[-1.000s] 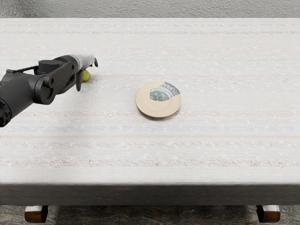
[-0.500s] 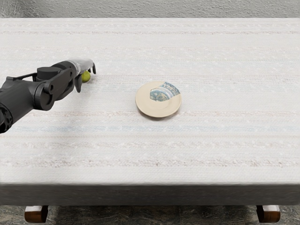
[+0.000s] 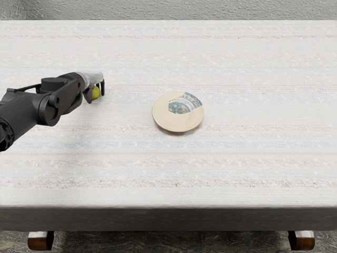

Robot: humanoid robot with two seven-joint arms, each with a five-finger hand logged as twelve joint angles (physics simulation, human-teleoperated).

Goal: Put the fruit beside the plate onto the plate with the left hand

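left robot hand (image 3: 89, 84), entering from the left of the plate (image 3: 178, 112), its fingers (image 3: 101, 87) and thumb closed around the small yellow-green fruit (image 3: 96, 93). the fruit sits low over the pale worktop (image 3: 237, 63), well left of the plate and not on it.

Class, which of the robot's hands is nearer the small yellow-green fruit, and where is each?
Left. The left hand is on the yellow-green fruit, fingers curled around it. The right hand is not in view.

Open tabletop (image 3: 129, 108) between left hand (image 3: 90, 85) and plate (image 3: 164, 124); wide room all around plate.
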